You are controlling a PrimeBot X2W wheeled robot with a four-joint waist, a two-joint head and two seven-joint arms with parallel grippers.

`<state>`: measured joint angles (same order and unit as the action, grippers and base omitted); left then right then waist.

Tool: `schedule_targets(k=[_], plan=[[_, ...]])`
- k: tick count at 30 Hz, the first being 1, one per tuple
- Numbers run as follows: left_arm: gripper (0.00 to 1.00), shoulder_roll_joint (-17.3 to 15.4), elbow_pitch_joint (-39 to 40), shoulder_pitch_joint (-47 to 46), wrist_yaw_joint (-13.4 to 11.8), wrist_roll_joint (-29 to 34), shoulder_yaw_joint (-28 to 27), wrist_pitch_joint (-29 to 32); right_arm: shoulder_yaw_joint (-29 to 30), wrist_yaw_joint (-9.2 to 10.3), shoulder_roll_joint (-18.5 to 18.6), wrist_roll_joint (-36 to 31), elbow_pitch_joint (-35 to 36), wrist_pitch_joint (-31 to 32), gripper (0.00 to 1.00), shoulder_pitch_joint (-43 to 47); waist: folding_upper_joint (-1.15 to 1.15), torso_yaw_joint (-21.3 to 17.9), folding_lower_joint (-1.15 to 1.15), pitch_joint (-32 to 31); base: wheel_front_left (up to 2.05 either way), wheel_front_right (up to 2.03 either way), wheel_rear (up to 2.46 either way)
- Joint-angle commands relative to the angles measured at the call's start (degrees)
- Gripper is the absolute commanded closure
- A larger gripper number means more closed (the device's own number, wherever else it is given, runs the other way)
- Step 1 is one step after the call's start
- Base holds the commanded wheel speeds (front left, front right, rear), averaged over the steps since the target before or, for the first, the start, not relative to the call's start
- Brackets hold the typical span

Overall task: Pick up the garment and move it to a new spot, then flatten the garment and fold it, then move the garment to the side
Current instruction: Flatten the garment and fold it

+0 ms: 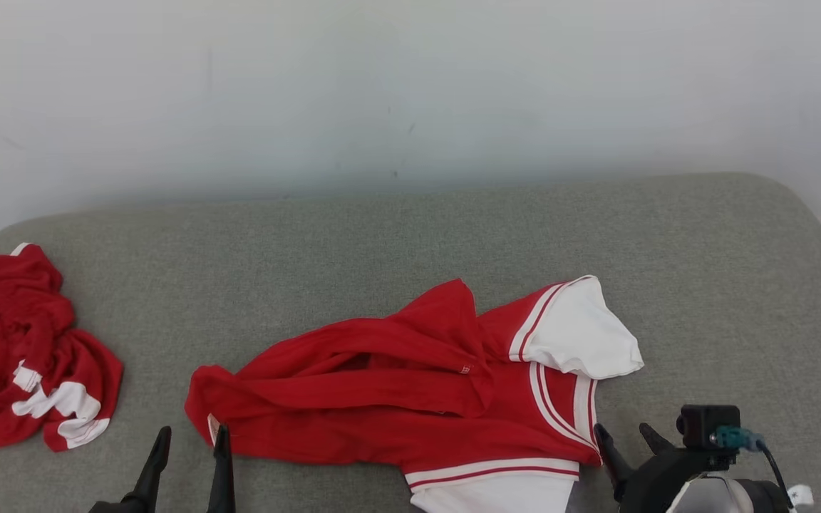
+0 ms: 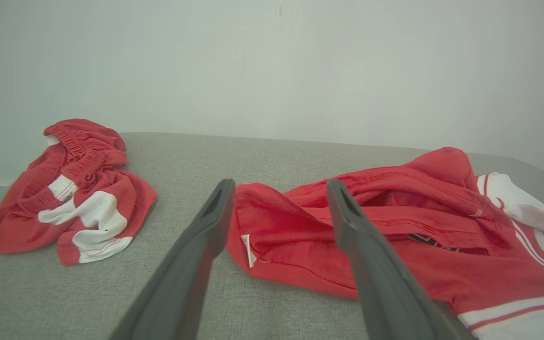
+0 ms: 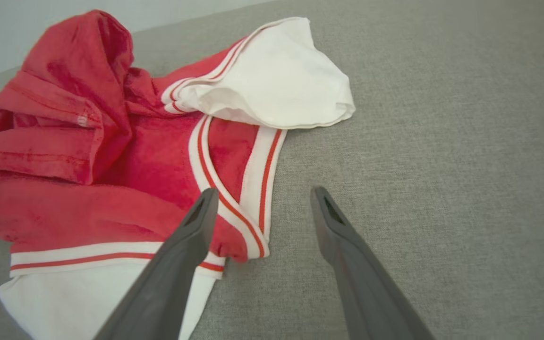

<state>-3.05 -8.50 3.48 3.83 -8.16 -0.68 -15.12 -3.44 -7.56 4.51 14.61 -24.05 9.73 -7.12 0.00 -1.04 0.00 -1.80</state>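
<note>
Where the grey cloth-covered table [image 1: 382, 242] rounds off at its left end, a second red-and-white bundle [image 1: 22, 349] lies crumpled in a heap, well apart from everything else. To its right, at the near edge, the left end effector [image 1: 193, 431] points toward the far side with its two dark fingers spread wide and nothing between them. Its right finger stands just beside the left end of the garment [image 1: 382, 399], close to a small white tag [image 1: 212, 427] sewn at that corner. In the left wrist view the fingers frame this red corner, though whether either one touches the cloth cannot be told.

The garment is a red shirt lying lengthways across the near middle of the table, rumpled and not yet flat. Its red body is folded over itself in long creases, and one fold rises to a peak [image 1: 457, 288] toward the far side. Red-and-white striped trim edges the right part. One white sleeve [image 1: 581, 331] fans out at the far right, and another white sleeve [image 1: 489, 495] lies at the near edge, cut off by the bottom of the head view.

Just right of the shirt's near right corner sits the right end effector [image 1: 623, 429], fingers likewise held apart and empty. In the right wrist view one finger lies over the striped trim and the other over bare table. A pale wall [image 1: 410, 85] stands behind the table.
</note>
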Motion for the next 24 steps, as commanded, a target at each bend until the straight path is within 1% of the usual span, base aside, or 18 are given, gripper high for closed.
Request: schedule_targets(k=[1, 4, 6, 12, 17, 18, 19, 24], plan=[[0.00, 0.0, 0.0, -0.8, 0.1, 0.3, 0.2, 0.0, 0.1, 0.14, 0.4, 0.8, -0.9, 1.5, 0.00, -1.0, 0.00, 0.8, 0.00, 0.8, 0.00, 0.00, 0.00], [0.00, 0.1, -0.3, -1.1, 0.3, 0.2, 0.9, 0.0, 0.6, 0.15, 1.0, 0.7, -4.3, 5.2, 0.00, -4.5, 0.00, 1.8, 0.00, 1.7, 0.00, 0.00, 0.00], [0.00, 0.1, -0.4, -1.8, 0.5, 0.1, 1.6, 0.0, 1.2, 0.15, 0.8, 1.4, -7.4, 6.9, 0.00, -7.6, 0.00, 2.9, 0.00, 2.7, 0.00, 0.00, 0.00], [0.00, 0.2, -0.7, -3.1, 0.6, -0.3, 2.3, 0.0, 2.6, 0.15, 0.4, 1.3, -15.2, 10.0, 0.00, -12.9, 0.00, 4.7, 0.00, 4.1, 0.00, 0.00, 0.00], [0.00, 0.2, -0.6, -3.8, 0.8, -0.5, 3.0, 0.0, 2.7, 0.15, 1.0, -0.3, -20.0, 10.5, 0.00, -16.1, 0.00, 6.1, 0.00, 5.1, 0.00, 0.00, 0.00], [0.00, 0.2, -0.5, -4.0, 0.7, -0.6, 3.1, 0.0, 2.8, 0.15, 1.3, -1.0, -20.7, 10.3, 0.61, -16.8, 0.00, 6.3, 0.00, 5.3, 0.00, 0.00, 0.00], [0.00, 0.2, -0.3, -4.3, 0.7, -0.7, 3.4, 0.0, 3.0, 0.15, 1.6, -1.4, -21.3, 10.0, 1.00, -17.4, 0.00, 6.6, 0.00, 5.6, 0.00, 0.00, 0.00], [0.00, 0.2, 0.3, -4.6, 0.9, -0.6, 4.0, 0.0, 5.0, 0.15, 1.8, -2.9, -23.4, 9.1, 1.00, -19.8, 0.00, 7.4, 0.00, 6.7, 0.00, 0.00, 0.00]])
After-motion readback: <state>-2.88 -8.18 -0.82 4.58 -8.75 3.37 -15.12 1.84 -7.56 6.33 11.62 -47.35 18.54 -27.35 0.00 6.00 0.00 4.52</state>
